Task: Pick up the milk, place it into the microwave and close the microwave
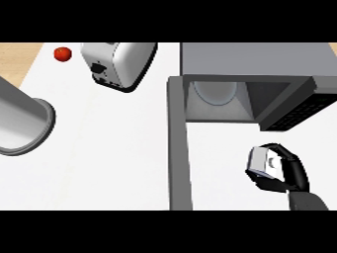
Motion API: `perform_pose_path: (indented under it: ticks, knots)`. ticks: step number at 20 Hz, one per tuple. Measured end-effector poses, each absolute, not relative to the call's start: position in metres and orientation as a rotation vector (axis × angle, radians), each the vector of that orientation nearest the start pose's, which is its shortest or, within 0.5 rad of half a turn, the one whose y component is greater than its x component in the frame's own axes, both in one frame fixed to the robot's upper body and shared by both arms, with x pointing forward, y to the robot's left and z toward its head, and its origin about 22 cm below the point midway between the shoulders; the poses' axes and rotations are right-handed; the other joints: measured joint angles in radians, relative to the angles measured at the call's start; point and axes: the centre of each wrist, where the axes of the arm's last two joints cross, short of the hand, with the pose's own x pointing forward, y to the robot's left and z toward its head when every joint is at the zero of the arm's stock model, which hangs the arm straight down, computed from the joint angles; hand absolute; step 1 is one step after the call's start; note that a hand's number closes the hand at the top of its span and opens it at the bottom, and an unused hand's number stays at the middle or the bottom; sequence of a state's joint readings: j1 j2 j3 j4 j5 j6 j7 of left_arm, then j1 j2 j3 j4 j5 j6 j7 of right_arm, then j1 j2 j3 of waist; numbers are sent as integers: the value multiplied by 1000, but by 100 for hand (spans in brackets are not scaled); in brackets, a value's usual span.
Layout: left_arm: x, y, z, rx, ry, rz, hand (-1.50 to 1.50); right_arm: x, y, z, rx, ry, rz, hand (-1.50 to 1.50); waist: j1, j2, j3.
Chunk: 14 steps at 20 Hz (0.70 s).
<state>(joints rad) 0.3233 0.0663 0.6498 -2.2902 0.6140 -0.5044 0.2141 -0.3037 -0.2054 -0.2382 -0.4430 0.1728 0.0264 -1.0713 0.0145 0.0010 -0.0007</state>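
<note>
My right hand (291,170) is at the lower right, its fingers and thumb curled round a small white and grey milk carton (261,161). The carton is held above the white counter, a little in front of the microwave (258,62). The microwave stands at the back right with its cavity (218,101) showing. Its door (178,143) is swung open and juts toward me as a long grey slab left of the hand. At the left, a big grey cylinder stands on the counter.
A silver toaster (118,63) stands at the back centre-left. A small red apple-like fruit (63,53) lies left of it near the counter's far edge. White counter (105,158) stretches between the grey cylinder and the open door.
</note>
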Motion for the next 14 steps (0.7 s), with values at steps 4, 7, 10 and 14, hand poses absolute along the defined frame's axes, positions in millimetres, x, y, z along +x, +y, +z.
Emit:
perform_pose_path:
  ticks: [4, 7, 10, 14]
  knots:
    - [91, 362, 133, 13, -1961, 29, -150, 238, -317, -150, -167, -1825, 199, 150, -3, -1, -1]
    - [88, 360, 131, 4, -1958, 30, -150, 247, -311, -146, -148, -1844, 191, 150, -3, -1, 0]
    - [86, 367, 138, 6, -1962, 22, -150, 258, -300, -143, -143, -1857, 172, 150, -1, 0, 1]
    - [87, 368, 138, 14, -1965, 29, -150, 273, -286, -133, -104, -1896, 165, 150, -7, -2, 1]
